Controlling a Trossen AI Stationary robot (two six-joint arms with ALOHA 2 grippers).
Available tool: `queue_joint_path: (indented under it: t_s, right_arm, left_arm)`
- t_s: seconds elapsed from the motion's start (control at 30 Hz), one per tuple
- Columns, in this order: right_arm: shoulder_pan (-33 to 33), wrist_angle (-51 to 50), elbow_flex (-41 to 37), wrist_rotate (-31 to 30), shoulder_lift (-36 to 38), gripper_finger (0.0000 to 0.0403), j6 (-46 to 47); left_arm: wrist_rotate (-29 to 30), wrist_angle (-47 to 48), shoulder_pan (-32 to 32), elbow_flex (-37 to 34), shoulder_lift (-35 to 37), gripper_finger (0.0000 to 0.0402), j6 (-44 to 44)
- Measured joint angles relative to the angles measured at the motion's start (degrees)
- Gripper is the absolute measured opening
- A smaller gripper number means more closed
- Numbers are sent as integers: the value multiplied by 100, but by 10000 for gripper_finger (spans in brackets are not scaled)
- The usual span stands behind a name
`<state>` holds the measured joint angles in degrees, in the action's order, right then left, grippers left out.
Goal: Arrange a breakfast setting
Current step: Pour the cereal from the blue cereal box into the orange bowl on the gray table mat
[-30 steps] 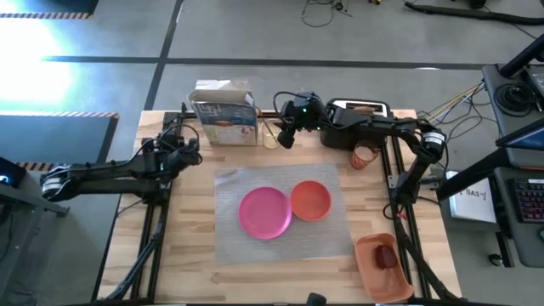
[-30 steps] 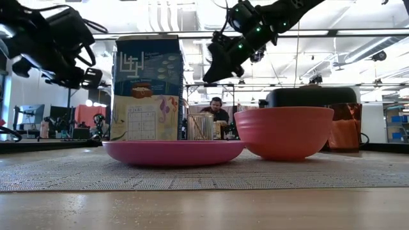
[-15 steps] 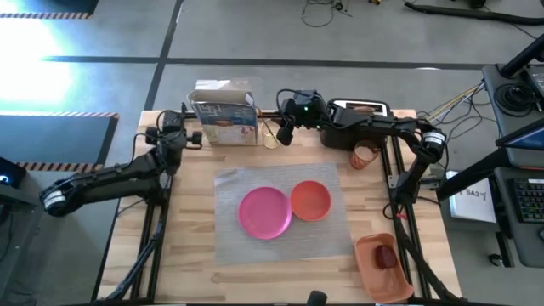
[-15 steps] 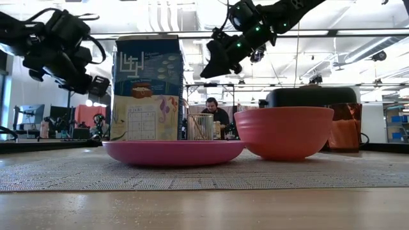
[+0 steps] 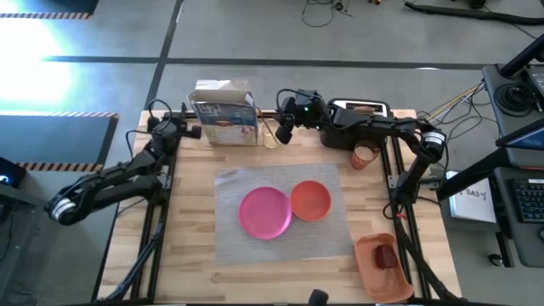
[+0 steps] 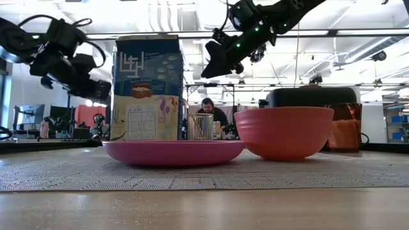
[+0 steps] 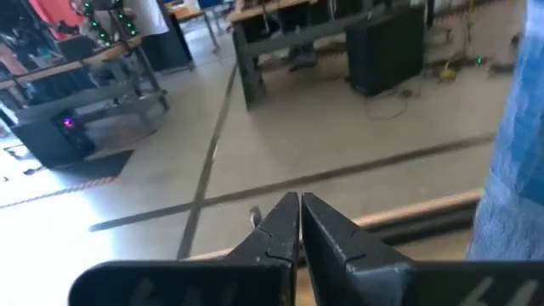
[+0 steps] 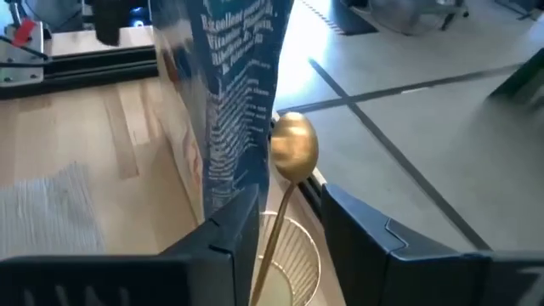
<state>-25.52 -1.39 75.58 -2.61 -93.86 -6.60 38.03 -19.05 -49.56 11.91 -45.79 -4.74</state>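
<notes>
Overhead, right gripper (image 8: 289, 229) straddles spoon (image 8: 291, 153).

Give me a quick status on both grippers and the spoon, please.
Left gripper shut, empty, left of the box. Right gripper straddling spoon handle above wire holder; grip unconfirmed. Box close beside.

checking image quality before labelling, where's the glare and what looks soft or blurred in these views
High view: bright glare washes the floor at upper left. Low view: backlit by ceiling lights, so both arms read dark; the near table edge is soft. Right wrist view: the box is blurred up close; the gold spoon is sharper.
</notes>
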Motion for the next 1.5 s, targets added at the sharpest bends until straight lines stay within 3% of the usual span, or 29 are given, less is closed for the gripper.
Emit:
queue_joint_path:
  t_s: [0.47, 0.67, 0.87, 0.97, 1.17, 1.33, 1.5]
  right_arm:
    - [-74, 361, -86, 78, -256, 211, -49]
    - [-75, 900, 20, 160, -909, 222, -325]
    - [-76, 917, 172, 143, -1128, 225, -307]
    - [-76, 925, 174, -79, -1102, 228, -103]
    - [-74, 890, 178, -1112, -1049, 221, 429]
    - [-61, 947, 178, -781, -1051, 223, 262]
    - [-138, 1070, 179, 227, -1051, 242, 213]
  left_arm:
    - [-8, -905, 4, -148, -196, 0, 65]
    - [36, -1140, 4, -163, -309, 0, 106]
    - [454, -1461, -102, -155, -592, 0, 374]
    - [471, -1658, -118, -156, -778, 0, 379]
    - [578, -1805, -118, -154, -951, 0, 571]
    - [500, -1843, -118, -151, -946, 0, 701]
    - [381, -1844, -118, -149, -862, 0, 789]
